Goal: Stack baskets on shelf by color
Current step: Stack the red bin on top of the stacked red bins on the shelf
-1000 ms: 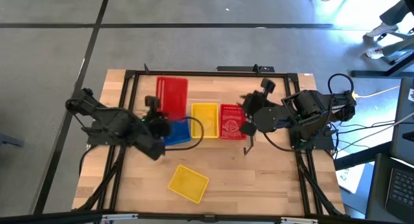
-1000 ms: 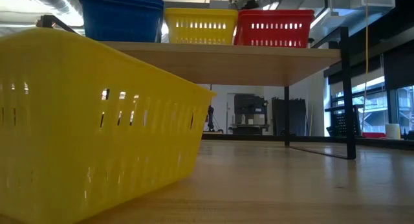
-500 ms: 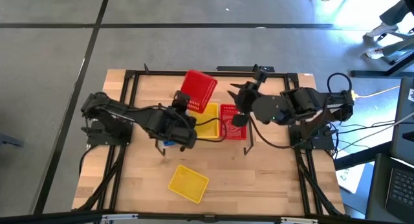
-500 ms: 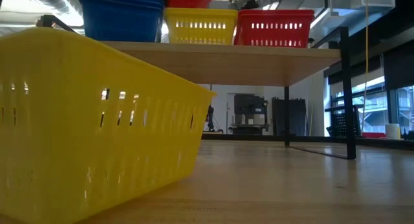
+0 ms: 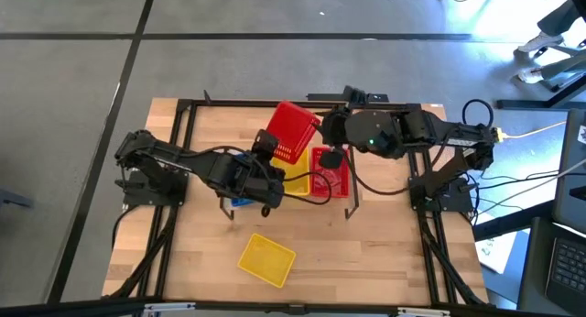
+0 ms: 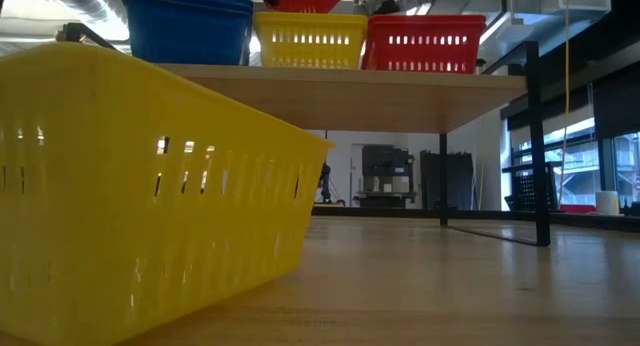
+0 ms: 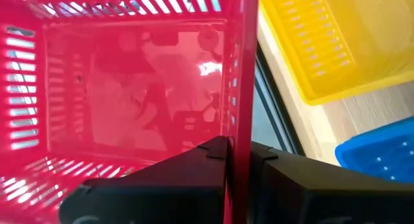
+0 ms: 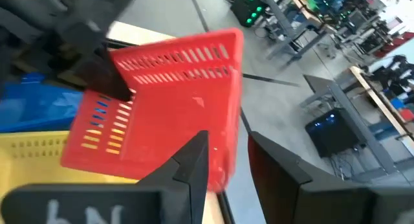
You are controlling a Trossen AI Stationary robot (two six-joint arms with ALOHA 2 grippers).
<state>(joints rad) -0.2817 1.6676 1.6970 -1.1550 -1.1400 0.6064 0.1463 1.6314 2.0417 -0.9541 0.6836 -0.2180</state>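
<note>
Left tool (image 5: 267, 161) clamped on the rim of a red basket (image 5: 290, 132), fingers (image 7: 194, 166) pinching one wall, as the left wrist view shows; the basket is lifted off the desk (image 5: 385, 253) and tilted, hanging over the middle of the shelf (image 6: 400, 86), above the yellow basket (image 5: 295, 181) there. Right tool (image 5: 331, 126) sits at the far right corner of the same red basket, fingers (image 8: 194, 160) apart with the basket's edge between them; whether they touch it cannot be told. On the shelf, left to right in the low view: blue basket (image 6: 186, 26), yellow basket, another red basket (image 6: 425, 43). From above the blue one is mostly covered by the left arm, and the shelved red one (image 5: 331, 172) lies just right of the yellow one. The bottom of the lifted basket shows at the top edge of the low view, above the yellow one. A second yellow basket (image 5: 266, 258) rests alone on the near part of the desk, well apart from the shelf, turned at an angle; it fills the left of the low view. Left arm reaches in from the left side of the desk, right arm from the far right.
</note>
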